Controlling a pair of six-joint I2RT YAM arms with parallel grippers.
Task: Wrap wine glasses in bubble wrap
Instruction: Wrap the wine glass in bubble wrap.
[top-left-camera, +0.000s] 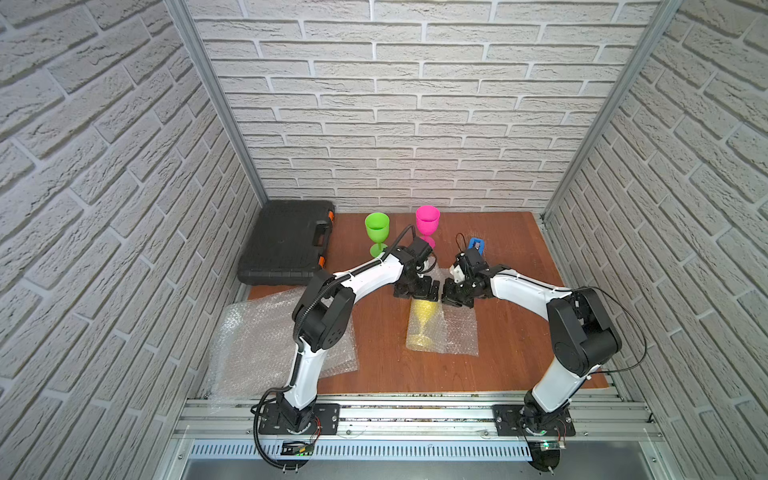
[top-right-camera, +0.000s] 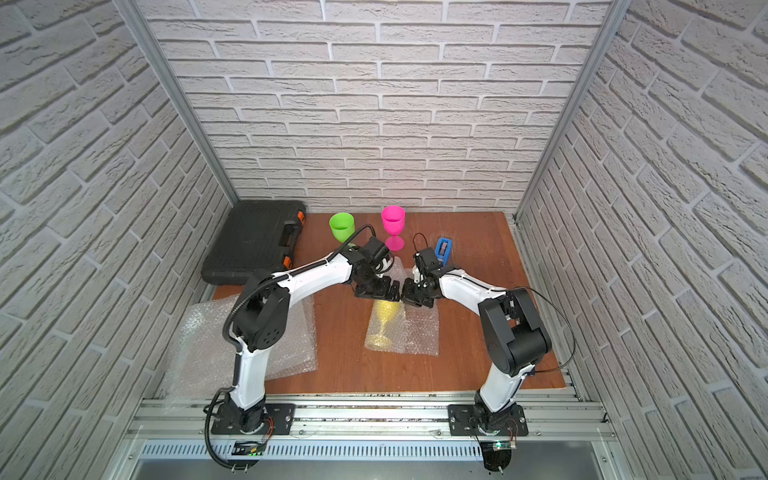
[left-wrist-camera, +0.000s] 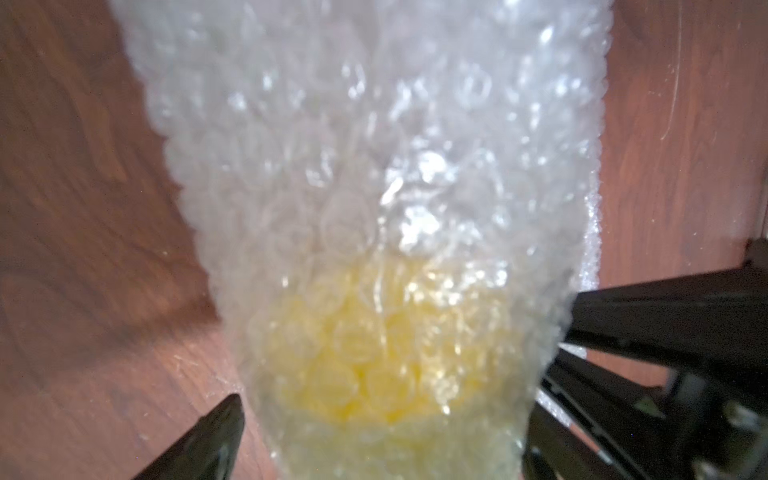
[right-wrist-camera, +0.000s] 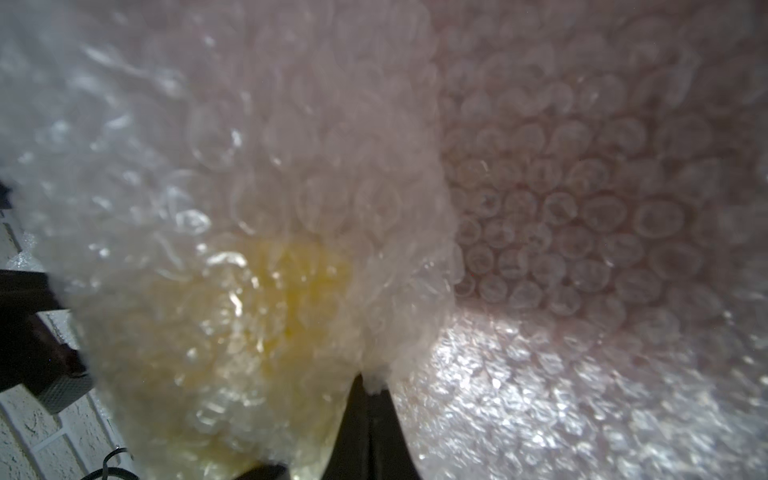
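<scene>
The right tool (right-wrist-camera: 370, 384) pinches the bubble wrap (top-left-camera: 460, 332), seemingly pinning the fold over the yellow goblet (top-left-camera: 424, 320), while the left tool (top-left-camera: 417, 294) straddles it, released

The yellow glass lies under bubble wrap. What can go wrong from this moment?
The left hand is open, so only the shut right hand pinches the bubble wrap; the fold over the yellow glass may spring open. The left wrist is close to the pink glass and might tip it.

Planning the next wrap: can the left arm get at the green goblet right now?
Likely yes: the green goblet stands upright, uncovered, close by that arm's wrist, and the left gripper is open.
</scene>
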